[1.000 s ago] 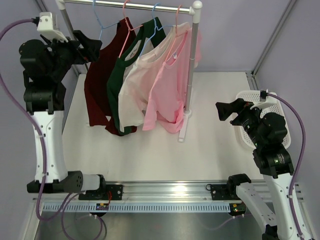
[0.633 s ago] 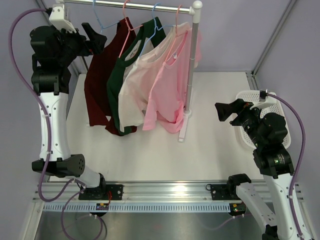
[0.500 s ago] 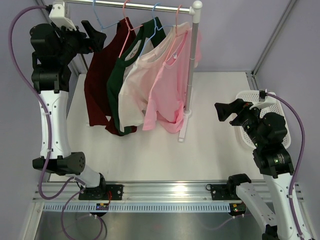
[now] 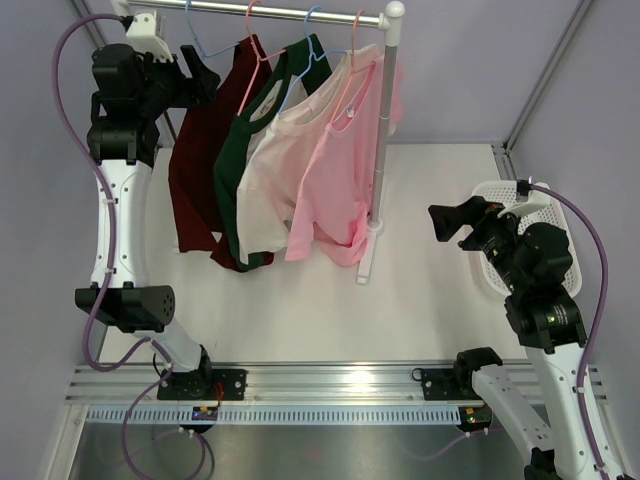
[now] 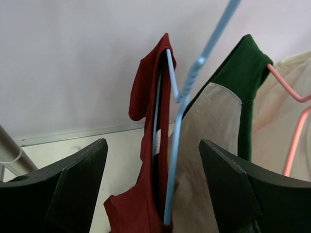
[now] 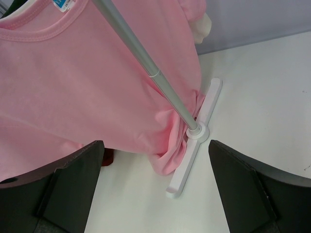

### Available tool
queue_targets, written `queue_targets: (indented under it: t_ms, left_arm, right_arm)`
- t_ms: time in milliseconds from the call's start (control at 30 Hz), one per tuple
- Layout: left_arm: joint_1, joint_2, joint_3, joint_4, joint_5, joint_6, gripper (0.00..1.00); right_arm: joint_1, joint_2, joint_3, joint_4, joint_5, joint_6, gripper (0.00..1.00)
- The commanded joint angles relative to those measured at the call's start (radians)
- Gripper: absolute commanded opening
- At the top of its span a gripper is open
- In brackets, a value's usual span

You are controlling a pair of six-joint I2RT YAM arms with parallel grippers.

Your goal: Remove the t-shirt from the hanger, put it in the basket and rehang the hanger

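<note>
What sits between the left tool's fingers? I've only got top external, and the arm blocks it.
Observer: Left wrist view: the left tool stands open, with the wire of the blue hanger and the shoulder of the maroon t-shirt framed between its fingers. It touches neither.
Operator: Right tool holding anything?
Observer: No. Right wrist view shows the right tool open and empty, aimed at the pink t-shirt and the rack foot.

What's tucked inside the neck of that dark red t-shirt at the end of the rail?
A light blue hanger: its wire runs down into the collar of the dark red t-shirt. Lower down the fabric covers the hanger, so the rest cannot be seen.
</note>
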Motion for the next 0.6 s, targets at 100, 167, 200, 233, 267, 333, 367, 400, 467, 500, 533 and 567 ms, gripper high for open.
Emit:
queue_targets:
  t_ms: [100,167,200,233,267,333,367,400,467,500,533,567]
  left_arm:
    - [-0.002,-0.005,0.058,0.037,-0.067,-0.006,0.76]
    - [-0.006,-0.005,0.058,0.037,-0.068,-0.011,0.76]
    - [-0.025,-0.005,0.058,0.037,-0.07,-0.014,0.76]
    - [-0.026,-0.007,0.059,0.04,-0.074,-0.015,0.76]
    - [-0.028,-0.008,0.056,0.042,-0.074,-0.015,0.75]
    - [-0.029,-0.011,0.055,0.046,-0.073,-0.015,0.69]
    - [-0.031,-0.013,0.056,0.048,-0.074,-0.018,0.67]
    - [-0.031,-0.014,0.055,0.048,-0.073,-0.024,0.66]
    - [-0.031,-0.017,0.052,0.052,-0.07,-0.031,0.61]
    - [-0.031,-0.017,0.05,0.057,-0.067,-0.031,0.58]
    - [-0.032,-0.019,0.05,0.057,-0.065,-0.031,0.53]
    - [-0.032,-0.019,0.048,0.058,-0.07,-0.032,0.52]
  right_arm:
    - [0.01,-0.001,0.003,0.031,-0.032,-0.02,0.99]
    - [0.008,-0.001,0.002,0.031,-0.032,-0.021,0.99]
    - [0.01,0.001,0.0,0.031,-0.033,-0.021,1.0]
    - [0.01,0.001,-0.001,0.033,-0.033,-0.021,1.0]
    - [0.01,0.001,-0.001,0.033,-0.033,-0.021,1.0]
    - [0.008,0.002,-0.001,0.033,-0.033,-0.02,1.0]
    - [0.01,0.004,-0.003,0.034,-0.033,-0.02,1.0]
    - [0.01,0.004,-0.003,0.034,-0.035,-0.02,0.99]
    - [0.01,0.006,-0.003,0.034,-0.033,-0.02,1.0]
    - [0.01,0.006,-0.003,0.034,-0.035,-0.02,0.99]
    - [0.01,0.006,-0.003,0.034,-0.035,-0.02,0.99]
    - [0.01,0.006,-0.003,0.034,-0.037,-0.02,0.99]
